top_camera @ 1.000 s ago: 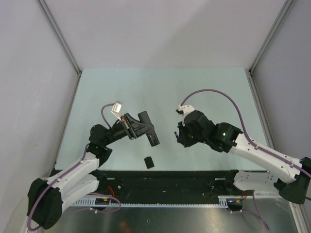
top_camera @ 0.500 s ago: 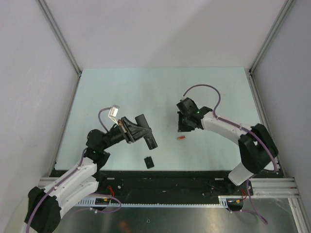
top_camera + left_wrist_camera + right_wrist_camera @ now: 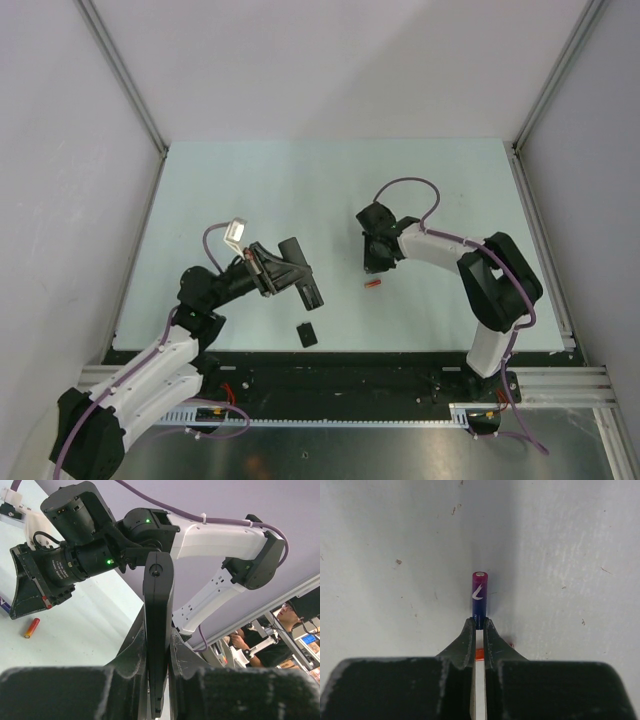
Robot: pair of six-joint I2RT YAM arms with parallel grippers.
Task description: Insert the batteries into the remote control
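Observation:
My left gripper (image 3: 285, 268) is shut on the slim black remote control (image 3: 308, 283) and holds it above the table; in the left wrist view the remote (image 3: 158, 630) stands edge-on between the jaws. My right gripper (image 3: 376, 262) is shut on the dark blue-purple battery (image 3: 479, 597), its fingertips (image 3: 468, 630) pinching the battery's near end just over the table. The red-orange battery (image 3: 373, 284) lies on the table just in front of the right gripper; it also shows in the left wrist view (image 3: 31, 628).
A small black squarish cover piece (image 3: 307, 333) lies near the table's front edge, below the remote. The pale green table (image 3: 330, 190) is walled by grey panels on the left, back and right.
The right arm swung left and down toward the table with the blue-purple battery. The red-orange battery came into view on the table. The left gripper with the remote drifted slightly toward me.

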